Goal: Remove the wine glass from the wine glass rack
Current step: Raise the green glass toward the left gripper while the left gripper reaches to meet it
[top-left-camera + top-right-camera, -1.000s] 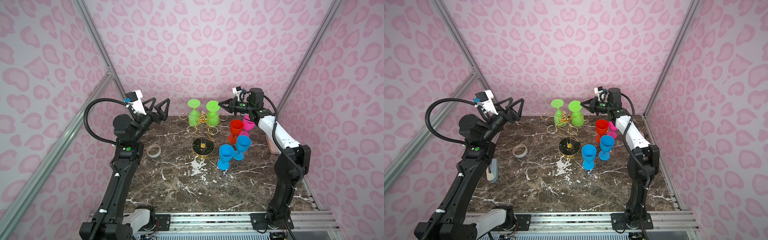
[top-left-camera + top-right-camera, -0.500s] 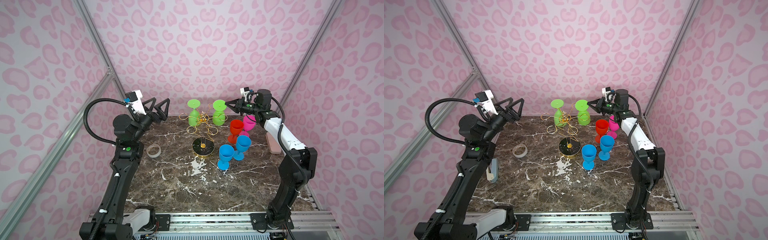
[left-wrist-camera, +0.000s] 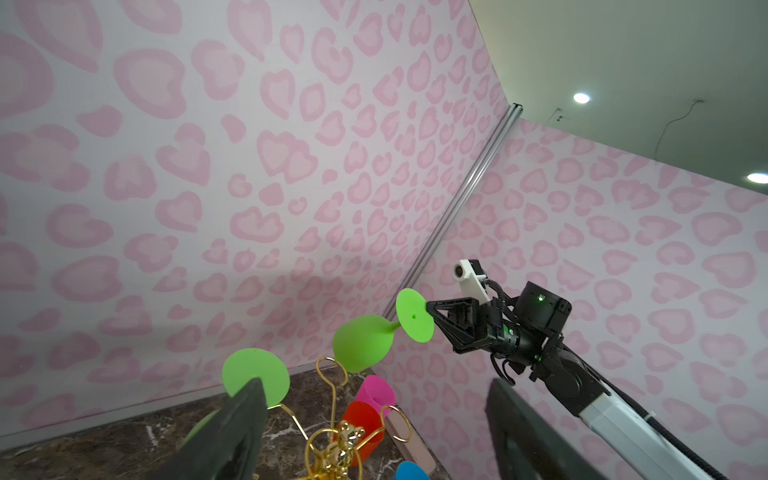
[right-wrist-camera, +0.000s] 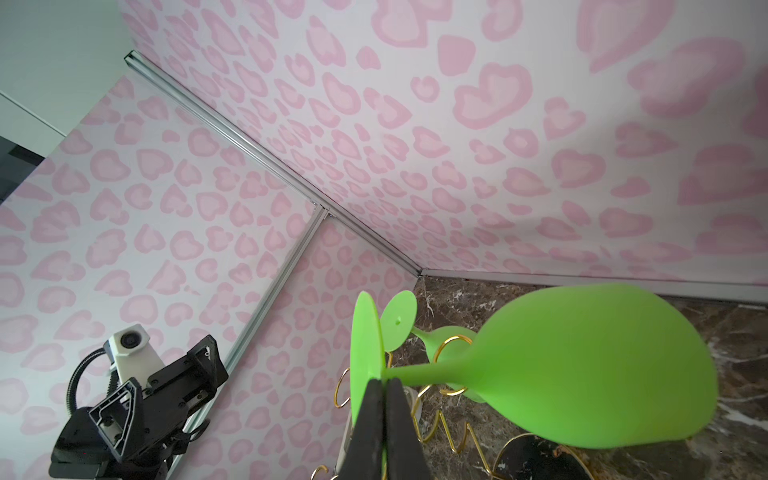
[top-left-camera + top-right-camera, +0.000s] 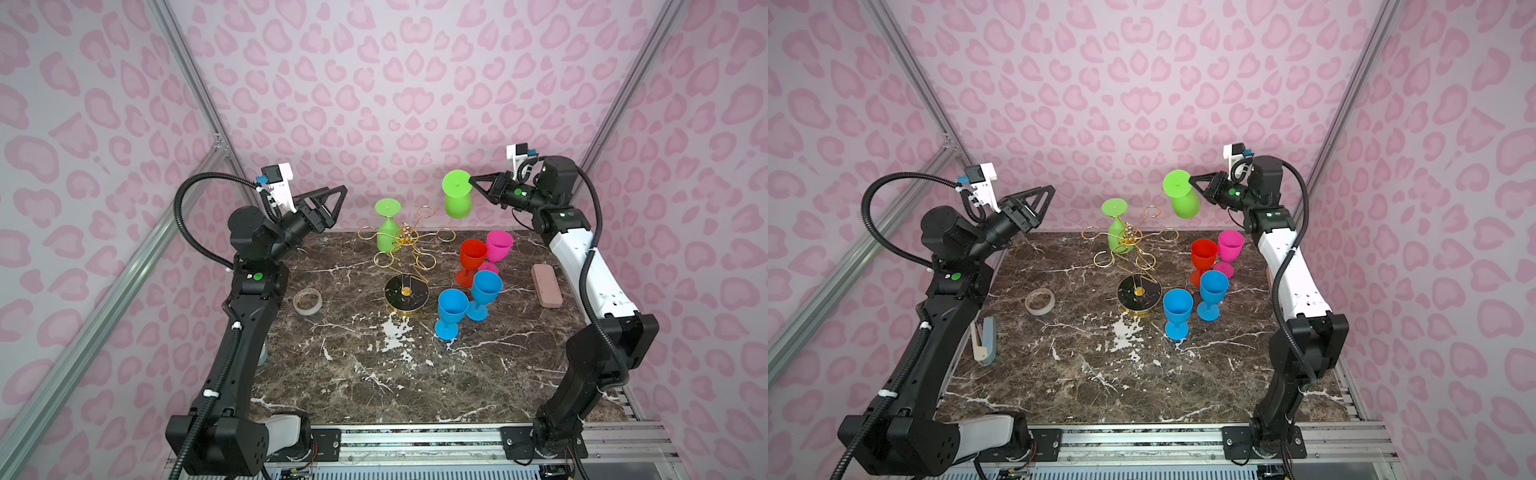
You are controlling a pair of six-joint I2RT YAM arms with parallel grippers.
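in both top views the right gripper is pinched shut on the rim of the wine glass's foot, and the glass hangs bowl-down in the air to the right of the wine glass rack, clear of its gold loops. a second ago it hung on the rack beside the second green glass; now it has been carried out and up, while that one stays hooked in its loop. the left gripper waits off to the left, touching nothing. from the left wrist its own fingers stand wide apart, framing the rack, and beyond them the lifted glass floats against the back wall, apart from the wire. from the right wrist the two black fingers sit tight on the edge of the green foot, stem and bowl jutting out sideways, no gold wire around the stem. to my eye the taking-off is done for this glass; what's left is to bring it back toward the middle and hand it to the left gripper, without the thin edge grip letting it swing.
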